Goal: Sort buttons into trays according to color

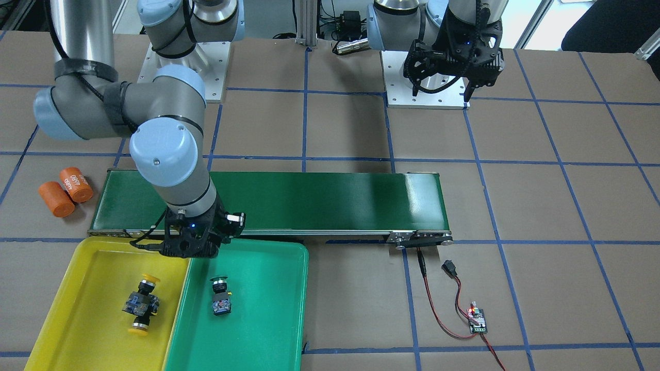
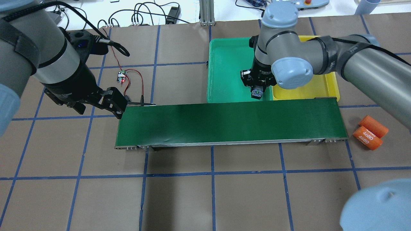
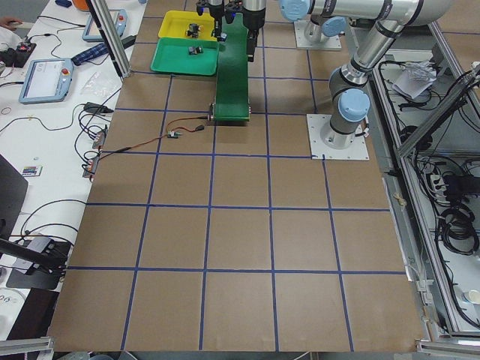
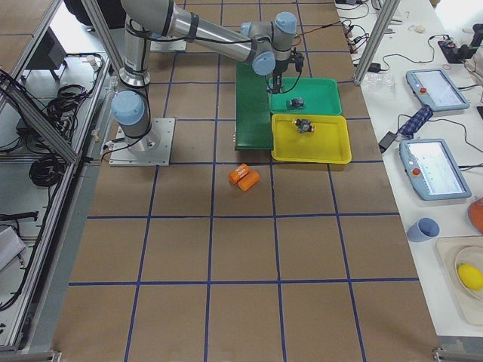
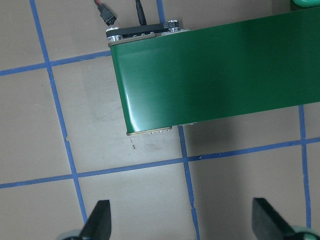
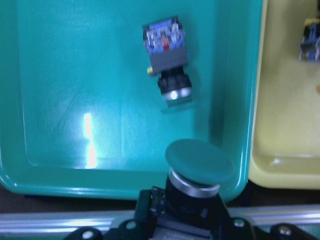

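My right gripper (image 1: 192,248) is shut on a green-capped button (image 6: 200,161). It hangs over the near edge of the green tray (image 1: 268,319), beside the yellow tray (image 1: 87,288). From overhead only the held button's contact block (image 2: 257,93) shows under the wrist. Another green button (image 1: 220,296) lies on its side in the green tray. Two yellow-capped buttons (image 1: 142,305) lie together in the yellow tray. My left gripper (image 5: 182,222) is open and holds nothing. It hovers above the table just off the far end of the conveyor.
The long dark-green conveyor belt (image 1: 309,201) runs along the trays' inner side, with nothing on it. Two orange cylinders (image 1: 67,190) lie past its end on my right. A small controller board (image 1: 477,319) with red wires sits near the other end.
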`<act>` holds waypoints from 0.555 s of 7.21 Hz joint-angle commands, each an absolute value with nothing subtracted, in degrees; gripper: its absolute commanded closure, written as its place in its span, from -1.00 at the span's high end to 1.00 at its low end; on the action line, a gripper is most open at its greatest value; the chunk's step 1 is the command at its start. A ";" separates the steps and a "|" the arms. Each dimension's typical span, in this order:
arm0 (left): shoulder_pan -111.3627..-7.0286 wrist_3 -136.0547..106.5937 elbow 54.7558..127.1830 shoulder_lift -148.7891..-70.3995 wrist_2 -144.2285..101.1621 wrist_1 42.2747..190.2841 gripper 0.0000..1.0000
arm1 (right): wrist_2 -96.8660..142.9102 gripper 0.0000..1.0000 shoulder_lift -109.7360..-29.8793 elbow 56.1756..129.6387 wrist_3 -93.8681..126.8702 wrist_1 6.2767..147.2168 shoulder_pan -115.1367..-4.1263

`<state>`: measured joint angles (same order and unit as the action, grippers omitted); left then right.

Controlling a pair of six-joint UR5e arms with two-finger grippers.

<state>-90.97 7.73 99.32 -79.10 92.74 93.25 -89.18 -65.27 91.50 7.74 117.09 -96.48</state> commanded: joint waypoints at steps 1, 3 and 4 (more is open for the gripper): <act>-90.97 7.65 99.32 -79.19 92.81 93.25 1.00 | -88.95 -0.24 -55.66 80.97 7.21 116.81 -97.20; -90.97 7.56 99.23 -79.54 92.55 93.25 1.00 | -88.51 1.00 -56.42 80.68 5.81 116.55 -96.51; -90.97 7.56 99.23 -79.80 92.64 93.16 1.00 | -88.59 1.00 -59.38 81.03 3.80 115.85 -96.24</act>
